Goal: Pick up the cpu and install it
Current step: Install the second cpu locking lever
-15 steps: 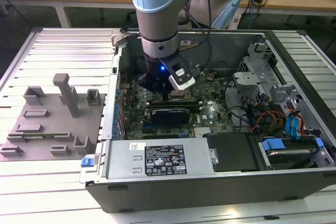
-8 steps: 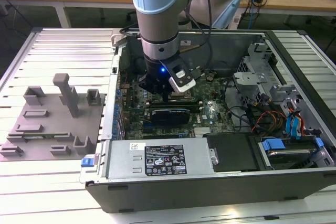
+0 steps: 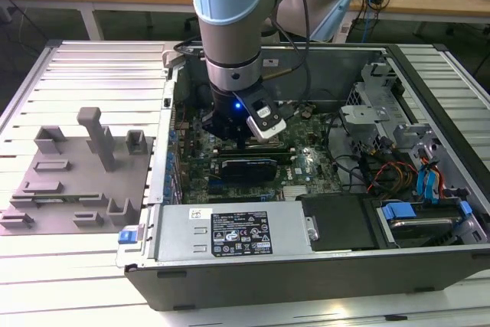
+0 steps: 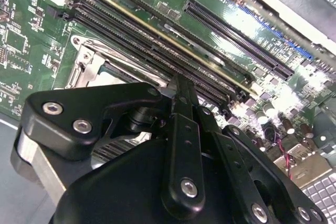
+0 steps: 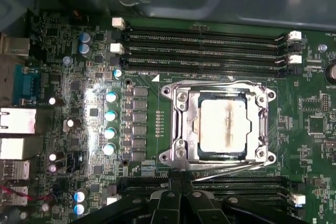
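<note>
First wrist view puts the cpu [image 5: 223,126] right of centre in the frame, its pale silver top sitting flat inside the socket frame [image 5: 219,125], with the metal load plate around its edges and the thin lever wire [image 5: 220,84] running along the frame's upper side. Memory slots [image 5: 207,51] line up in dark rows across the upper middle of the frame. At the bottom edge the black claw [image 5: 181,195] pokes in, its fingers [image 5: 176,187] drawn close together just below the socket, with nothing visible between them and no contact with the chip.

Second wrist view looks past the black linkage of the claw [image 4: 181,90]: the finger [image 4: 182,98] stands over the long memory slots [image 4: 152,43], and a sliver of the socket frame [image 4: 92,69] shows at centre left, just beyond the claw's knuckle. The tips look pinched near together and carry nothing.

Exterior view has the arm [image 3: 233,28] reaching straight down into the open computer case [image 3: 306,281], the claw [image 3: 233,139] low over the green motherboard [image 3: 306,162] near the frame's centre. Over at the left, the grey fixture plate [image 3: 73,189] lies on the slatted counter [image 3: 84,266], well apart from the claw.
</note>
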Robot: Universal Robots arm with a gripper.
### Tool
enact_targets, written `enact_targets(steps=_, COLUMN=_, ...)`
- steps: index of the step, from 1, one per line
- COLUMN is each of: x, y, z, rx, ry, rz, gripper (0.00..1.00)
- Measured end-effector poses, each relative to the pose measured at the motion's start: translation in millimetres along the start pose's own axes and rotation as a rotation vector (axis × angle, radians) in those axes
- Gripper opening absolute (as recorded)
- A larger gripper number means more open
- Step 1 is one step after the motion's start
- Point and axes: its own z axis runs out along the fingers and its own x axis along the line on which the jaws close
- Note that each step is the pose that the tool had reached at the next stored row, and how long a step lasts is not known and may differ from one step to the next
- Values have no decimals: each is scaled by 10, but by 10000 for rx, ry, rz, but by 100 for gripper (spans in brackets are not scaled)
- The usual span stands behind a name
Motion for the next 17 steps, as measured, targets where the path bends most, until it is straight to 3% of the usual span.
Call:
enact_targets(steps=3, x=4, y=-21, z=3, rx=-240, ry=-21, rz=24, gripper=11)
enact_targets(steps=10, x=40, y=-71, z=17, rx=-961, ry=-105, rz=95, gripper=11)
enact_targets(steps=13, x=51, y=-81, z=22, rx=-1156, ry=-123, rz=115, gripper=11)
enact_targets(steps=17, x=60, y=-87, z=28, rx=-1322, ry=-134, rz=132, gripper=11)
